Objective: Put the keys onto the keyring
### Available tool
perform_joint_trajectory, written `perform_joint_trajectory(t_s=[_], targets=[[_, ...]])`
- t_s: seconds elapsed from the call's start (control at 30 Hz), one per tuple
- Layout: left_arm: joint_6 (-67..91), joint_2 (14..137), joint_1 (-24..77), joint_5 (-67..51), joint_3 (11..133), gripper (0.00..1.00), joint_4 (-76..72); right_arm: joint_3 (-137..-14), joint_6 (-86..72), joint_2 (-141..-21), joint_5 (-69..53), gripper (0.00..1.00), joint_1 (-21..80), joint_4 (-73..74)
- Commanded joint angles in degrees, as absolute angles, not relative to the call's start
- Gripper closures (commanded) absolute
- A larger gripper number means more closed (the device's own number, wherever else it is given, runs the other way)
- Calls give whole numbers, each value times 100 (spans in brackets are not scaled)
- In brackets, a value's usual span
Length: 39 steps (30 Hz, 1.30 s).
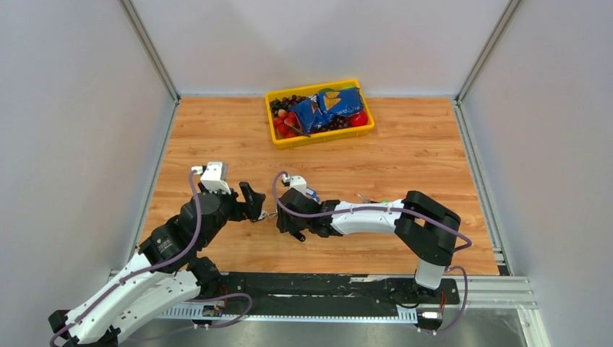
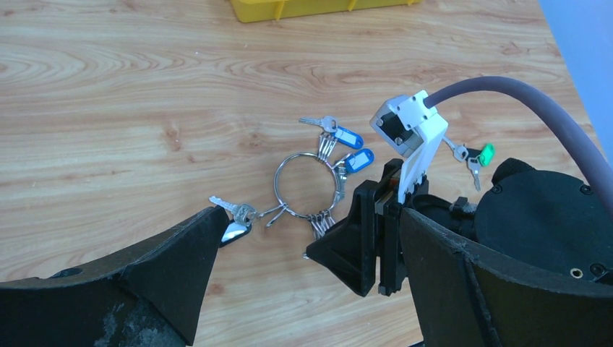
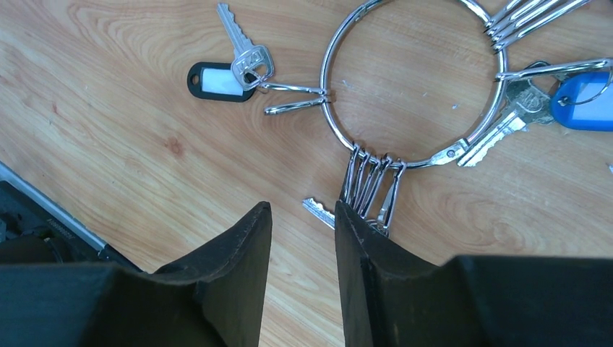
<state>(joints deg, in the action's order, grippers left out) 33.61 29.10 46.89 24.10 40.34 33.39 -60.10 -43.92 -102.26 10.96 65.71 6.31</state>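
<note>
The keyring [image 3: 329, 108] is a thin silver wire ring lying flat on the wood, with wire clips, blue-tagged keys [image 2: 349, 137] and a black-tagged key [image 3: 213, 79] hanging on it. Keys with a green tag [image 2: 477, 155] lie apart from it, beyond the right arm. My right gripper [image 3: 302, 210] is open just short of the ring's near clips, and a small silver key blade [image 3: 318, 212] pokes out beside its right finger. The left gripper [image 2: 311, 217] stands wide open high above the table near the ring [image 2: 275, 184] and holds nothing. In the top view both grippers [image 1: 254, 202] [image 1: 285, 219] appear near the ring [image 1: 269, 215].
A yellow bin [image 1: 325, 137] with fruit and a blue bag stands at the back of the table. The right arm's wrist and white camera mount [image 2: 408, 126] crowd the left wrist view. Grey walls close in both sides.
</note>
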Motion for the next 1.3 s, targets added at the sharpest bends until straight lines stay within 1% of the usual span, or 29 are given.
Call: perform_joint_trajectory(t_s=[0.0,0.63,0.87,1.03,1.27], targets=[[3275,2874,4685,2378,4155,0,3366,-6284,-4582,-10370,1325,59,6585,412],[3192,2881,4683,2399,4191,0,3407,-6258,-4648,-10639,1354,57,6505,440],[3199,2892,4684,2399,4184,0,3419,-6294,-4639,-10788,1306,62,6507,510],[3208,2903,4680,2396,4196,0,3419,-6302,-4632,-10806,1291,70,6513,527],[3220,2931,4685,2395,4201,0,3419,-6279,-4617,-10769,1341,76,6519,618]])
